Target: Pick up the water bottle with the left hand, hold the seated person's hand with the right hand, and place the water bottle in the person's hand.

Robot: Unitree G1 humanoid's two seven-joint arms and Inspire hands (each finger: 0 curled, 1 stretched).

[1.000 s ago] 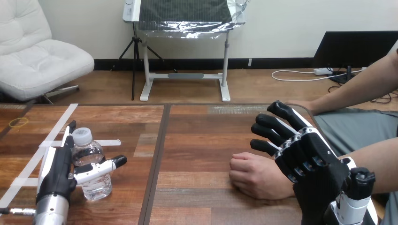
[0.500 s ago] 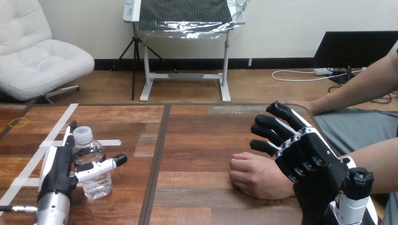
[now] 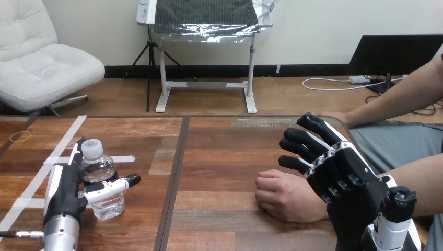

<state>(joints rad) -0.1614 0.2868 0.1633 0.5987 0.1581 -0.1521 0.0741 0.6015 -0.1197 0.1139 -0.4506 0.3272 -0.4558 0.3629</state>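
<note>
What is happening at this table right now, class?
The left robot hand brackets an upright water bottle on the table, fingers straight along its left side and thumb across its front, not lifting it. The right robot hand hangs open over the wrist of the person's hand, which rests fisted on the table.

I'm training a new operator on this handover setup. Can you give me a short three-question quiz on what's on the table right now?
1. True or false: the water bottle lies on its side on the table.
2. Which is closest to the person's hand? A the left hand; B the right hand; C the water bottle.
3. Fill in: the left hand's thumb reaches across the front of the ____.
Key: 1 false, it stands upright; 2 B; 3 water bottle.
</note>
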